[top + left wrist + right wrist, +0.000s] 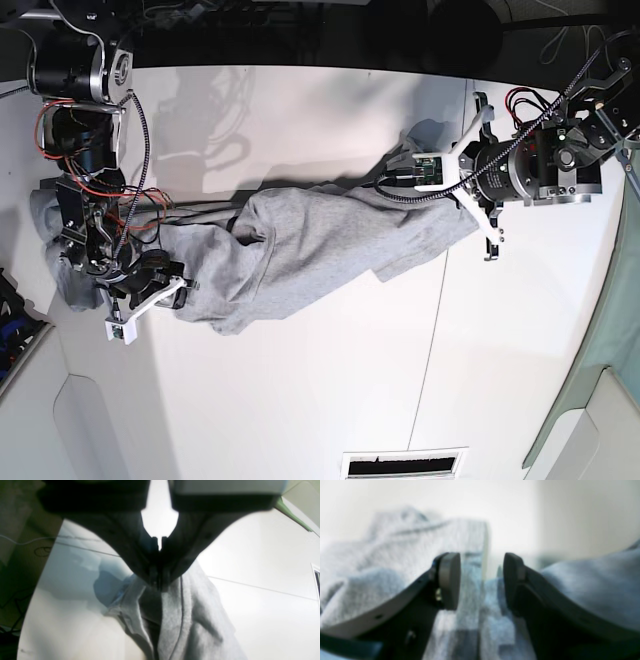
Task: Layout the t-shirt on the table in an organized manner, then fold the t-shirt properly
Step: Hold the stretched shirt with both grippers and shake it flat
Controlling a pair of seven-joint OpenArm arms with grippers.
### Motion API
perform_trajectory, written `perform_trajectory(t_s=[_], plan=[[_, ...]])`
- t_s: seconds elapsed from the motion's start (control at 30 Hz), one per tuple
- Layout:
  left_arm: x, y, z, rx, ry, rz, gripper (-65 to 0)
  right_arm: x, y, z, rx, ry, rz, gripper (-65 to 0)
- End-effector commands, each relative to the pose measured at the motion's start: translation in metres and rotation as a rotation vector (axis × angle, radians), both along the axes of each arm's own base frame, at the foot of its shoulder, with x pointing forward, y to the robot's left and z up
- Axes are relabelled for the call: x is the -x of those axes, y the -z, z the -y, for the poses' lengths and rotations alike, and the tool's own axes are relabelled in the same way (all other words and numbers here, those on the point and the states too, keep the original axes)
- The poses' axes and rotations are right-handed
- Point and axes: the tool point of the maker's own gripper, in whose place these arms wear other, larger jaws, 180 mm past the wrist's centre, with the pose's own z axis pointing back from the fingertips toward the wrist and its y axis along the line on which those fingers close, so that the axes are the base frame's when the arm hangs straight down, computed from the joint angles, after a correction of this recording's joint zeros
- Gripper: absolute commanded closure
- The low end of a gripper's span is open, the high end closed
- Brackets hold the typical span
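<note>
Closest of all, the left gripper [160, 580] is pinching a fold of the t-shirt [195, 620] between jaws that are pressed tight together, the grey cloth hanging down from them in long creases. It is holding a bunched edge, which by my reckoning is meant to give that arm something to pull against so the garment can be drawn flat.

Further along, the right gripper [482, 580] is sitting low over the other end of the shirt with its jaws standing apart; its pads [448, 580] are straddling a ridge of fabric, but I cannot tell whether they are touching it. Nothing is clamped there as far as I can see, so this arm seems to be lining up for its own hold.

Looking across the whole room, the t-shirt [300, 250] is lying stretched and rumpled between the two arms on the table [330, 400], one end near the left gripper [400, 170] and the other running under the right gripper [150, 290]. It is twisted rather than spread, so the laying-out is far from done and no folding is under way.
</note>
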Motion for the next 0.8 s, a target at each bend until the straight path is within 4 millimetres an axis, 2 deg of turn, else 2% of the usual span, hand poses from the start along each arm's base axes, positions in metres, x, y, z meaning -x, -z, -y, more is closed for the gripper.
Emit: perform_trajectory(t_s=[0.0, 0.17, 0.33, 0.4, 0.57, 0.63, 0.77], plan=[[-0.008, -0.009, -0.001, 0.009, -0.004, 0.03, 0.0, -0.021, -0.022, -0.003, -0.011, -0.012, 0.065, -27.8], [-0.007, -0.009, 0.004, 0.026, -0.008, 0.018, 0.0, -0.014, -0.007, -0.013, -0.02, -0.023, 0.028, -27.8], [-0.006, -0.009, 0.004, 0.027, -0.007, 0.018, 0.0, -0.015, -0.012, -0.036, -0.064, -0.089, 0.055, -27.2], [-0.006, -0.009, 0.004, 0.027, -0.007, 0.018, 0.0, -0.014, -0.012, -0.041, -0.071, -0.093, 0.054, -22.0], [-0.007, -0.009, 0.004, 0.027, -0.007, 0.018, 0.0, -0.019, -0.016, -0.041, -0.065, -0.09, 0.088, -0.1], [-0.007, -0.009, 0.004, 0.027, -0.008, 0.019, 0.0, -0.025, -0.023, -0.039, -0.049, -0.09, 0.137, 0.0], [-0.01, -0.011, 0.004, 0.026, -0.008, 0.027, 0.0, -0.032, -0.048, -0.048, -0.057, -0.182, 0.201, 0.0]])
